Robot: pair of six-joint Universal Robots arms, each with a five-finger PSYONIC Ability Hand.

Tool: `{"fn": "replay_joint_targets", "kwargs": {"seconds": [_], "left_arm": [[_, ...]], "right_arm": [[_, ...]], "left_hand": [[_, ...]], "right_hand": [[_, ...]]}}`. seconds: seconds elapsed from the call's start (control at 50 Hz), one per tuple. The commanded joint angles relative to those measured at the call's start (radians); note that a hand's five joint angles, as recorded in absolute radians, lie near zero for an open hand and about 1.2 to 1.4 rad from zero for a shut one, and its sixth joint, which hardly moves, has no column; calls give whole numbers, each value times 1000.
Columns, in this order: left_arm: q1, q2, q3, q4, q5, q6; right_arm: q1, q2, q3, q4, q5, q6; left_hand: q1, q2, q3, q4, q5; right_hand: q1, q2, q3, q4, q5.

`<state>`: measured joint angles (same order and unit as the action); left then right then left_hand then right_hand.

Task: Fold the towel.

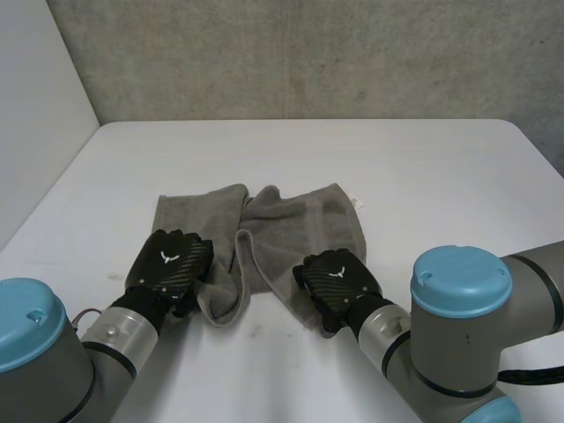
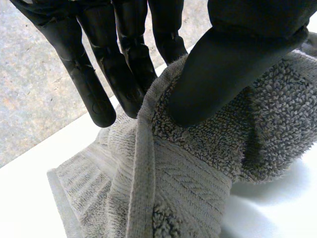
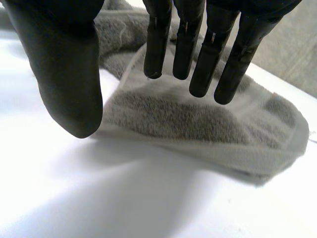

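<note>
surface: white table (image 1: 423,176), matte, a few faint smudges near the hands
room: grey concrete-looking wall (image 1: 308,53) behind the far edge of the table; white side panel (image 1: 35,106) out beyond the left arm
left hand (image 1: 167,262): clamped on the towel (image 1: 300,220). In the left wrist view the thumb (image 2: 218,64) presses down on a raised fold and the straight fingers (image 2: 99,99) stand on the other side of it, so the hem is pinched between them
left hand contact: it is on the near edge of the towel's left half, knuckles up, and the cloth is bunched right at its fingertips
right hand (image 1: 339,278): released, holding nothing. Its fingers (image 3: 203,59) are straight and spread well away from the thumb (image 3: 64,84)
right hand contact: the fingertips hang over the towel's near right edge. Can't tell if they touch the pile. The thumb is over bare table just beside the cloth
towel position: mid-table, between the two hands and running on ahead of their fingertips
towel look: grey terry, flat-woven hem band, not flat. The left half is rumpled and drawn up toward the left hand. A ridge runs down the middle. The right half lies smoother
towel detail: small white label (image 1: 357,203) at the far corner, beyond the right hand
</note>
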<state>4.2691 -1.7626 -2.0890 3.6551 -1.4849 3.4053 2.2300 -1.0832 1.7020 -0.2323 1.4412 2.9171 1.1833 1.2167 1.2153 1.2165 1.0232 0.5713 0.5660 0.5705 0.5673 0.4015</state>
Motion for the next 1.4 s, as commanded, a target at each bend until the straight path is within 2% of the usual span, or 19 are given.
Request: {"fn": "replay_joint_targets", "kwargs": {"seconds": [0.02, 0.74, 1.28, 1.4], "left_arm": [[0, 0, 0, 0, 0, 0], [0, -6, -11, 3, 0, 0], [0, -6, -14, 10, 2, 0], [0, -14, -13, 11, 3, 0]], "right_arm": [[0, 45, -13, -5, 1, 2], [10, 138, -79, -82, 1, -1], [22, 258, -280, -79, 1, -7], [20, 272, -298, -79, -2, -13]], "left_hand": [[213, 180, 181, 180, 199], [213, 180, 181, 180, 199], [213, 180, 181, 180, 199], [213, 180, 181, 180, 199]], "right_hand": [[-2, 4, -1, 2, -7], [25, 30, 25, 29, 20], [45, 50, 46, 49, 40], [236, 241, 237, 240, 231]]}}
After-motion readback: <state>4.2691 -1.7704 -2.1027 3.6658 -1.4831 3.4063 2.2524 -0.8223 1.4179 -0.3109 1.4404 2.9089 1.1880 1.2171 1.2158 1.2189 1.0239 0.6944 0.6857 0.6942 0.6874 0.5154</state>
